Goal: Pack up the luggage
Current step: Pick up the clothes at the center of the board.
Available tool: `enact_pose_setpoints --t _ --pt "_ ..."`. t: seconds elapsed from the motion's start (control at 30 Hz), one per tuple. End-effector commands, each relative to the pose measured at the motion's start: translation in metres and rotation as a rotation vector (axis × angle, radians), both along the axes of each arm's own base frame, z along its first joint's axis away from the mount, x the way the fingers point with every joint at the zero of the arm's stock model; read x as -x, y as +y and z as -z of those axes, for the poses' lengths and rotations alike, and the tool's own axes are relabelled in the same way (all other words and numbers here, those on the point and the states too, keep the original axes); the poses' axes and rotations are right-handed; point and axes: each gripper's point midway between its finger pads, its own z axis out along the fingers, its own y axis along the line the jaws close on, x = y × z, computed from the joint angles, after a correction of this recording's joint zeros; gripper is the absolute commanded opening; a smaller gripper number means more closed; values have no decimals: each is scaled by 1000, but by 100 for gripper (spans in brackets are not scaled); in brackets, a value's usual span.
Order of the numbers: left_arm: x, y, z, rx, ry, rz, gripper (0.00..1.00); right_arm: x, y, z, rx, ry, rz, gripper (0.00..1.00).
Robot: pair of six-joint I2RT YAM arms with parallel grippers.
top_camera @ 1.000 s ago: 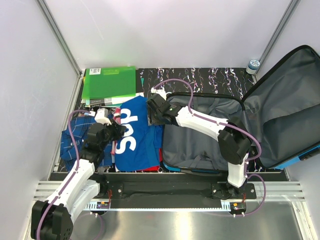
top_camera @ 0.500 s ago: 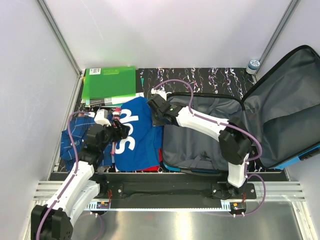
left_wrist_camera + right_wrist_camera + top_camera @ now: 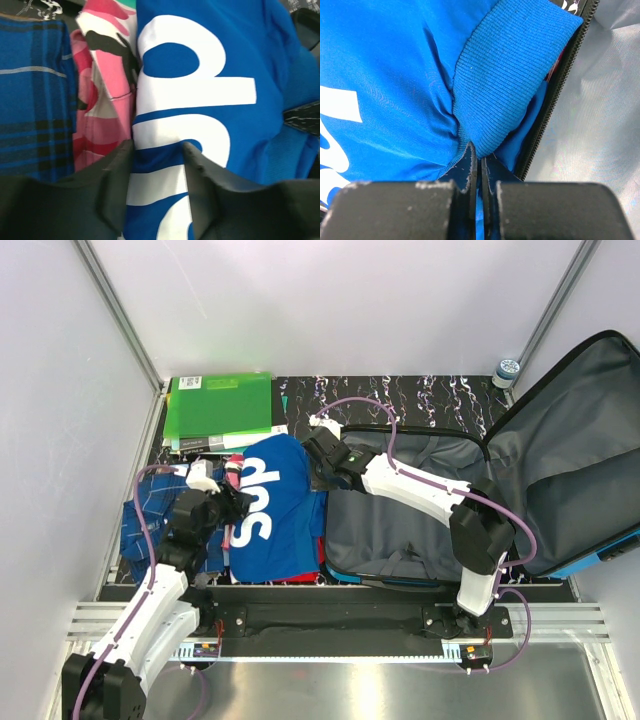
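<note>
The luggage [image 3: 400, 515] lies open at the right, its grey lining bare and its lid [image 3: 575, 465] leaning back. A blue garment with white letters [image 3: 268, 510] lies just left of it, on top of other clothes. My right gripper [image 3: 320, 482] is shut on the garment's ribbed blue hem [image 3: 505, 75], pinched between the fingertips [image 3: 479, 152] beside the luggage's zip edge [image 3: 555, 90]. My left gripper [image 3: 235, 505] hovers at the garment's left edge. Its jaws [image 3: 157, 147] stand apart over the white lettering [image 3: 200, 100].
A pink patterned garment [image 3: 102, 115] and a blue plaid one [image 3: 140, 520] lie under and left of the blue one. Green folders [image 3: 220, 405] sit at the back left. A small bottle [image 3: 507, 371] stands at the back right. White walls close in on both sides.
My right gripper has shut on the blue hem and shifted slightly right toward the luggage. My left gripper's jaws opened wide, then narrowed, staying over the garment's left edge.
</note>
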Motion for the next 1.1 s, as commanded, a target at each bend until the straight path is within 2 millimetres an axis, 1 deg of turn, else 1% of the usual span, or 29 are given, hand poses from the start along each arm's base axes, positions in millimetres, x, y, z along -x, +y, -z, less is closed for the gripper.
enact_pose_setpoints --t 0.0,0.1,0.13,0.17,0.23,0.33,0.4,0.47,0.57,0.6,0.67,0.7,0.73,0.77,0.8,0.83,0.9,0.93,0.97,1.03,1.07 --pt "-5 -17 -18 56 -84 75 40 -1 -9 -2 11 8 21 0" --pt "-4 -18 -19 69 -86 80 40 -1 -9 -1 10 10 23 0" --pt "-4 -17 -19 68 -83 74 41 -1 -9 -1 9 12 20 0" --pt "-4 -13 -15 59 -65 49 44 0 -8 -1 7 14 19 0" --pt "-4 -11 -14 42 -69 43 44 0 -7 0 5 16 15 0" --pt "-5 -8 -7 25 -51 33 48 0 -6 0 3 19 10 0" --pt "-6 -8 2 16 -14 31 50 0 -5 0 -1 21 9 0" --pt "-7 -8 9 8 14 34 50 1 -4 0 -5 26 3 0" --pt "-10 -9 11 9 14 35 50 1 -4 0 -6 24 4 0" --pt "-9 -9 13 11 18 35 49 1 -4 2 -1 26 4 0" --pt "-10 -14 9 31 -4 58 44 1 -2 2 -4 26 -2 0" --pt "-10 -16 7 38 -11 65 40 0 -2 3 -1 28 -6 0" --pt "-12 -17 4 44 -29 70 25 0 0 3 -6 31 -12 0" --pt "-11 -20 3 54 -32 82 13 0 2 2 -11 32 -19 0" --pt "-11 -21 -1 62 -44 87 3 -1 4 2 -12 32 -28 0" --pt "-11 -22 -8 70 -67 91 0 0 6 0 -18 31 -35 0" --pt "-9 -24 -17 80 -98 100 0 -1 10 -5 -32 22 -49 0" --pt "-8 -24 -29 89 -134 102 0 -1 13 -9 -48 16 -61 0" --pt "-8 -24 -37 98 -152 104 0 -1 14 -11 -55 11 -70 0" --pt "-5 -25 -50 114 -182 110 0 -2 18 -24 -81 -16 -93 0" --pt "-3 -27 -65 125 -221 120 0 -2 18 -28 -89 -27 -95 0"
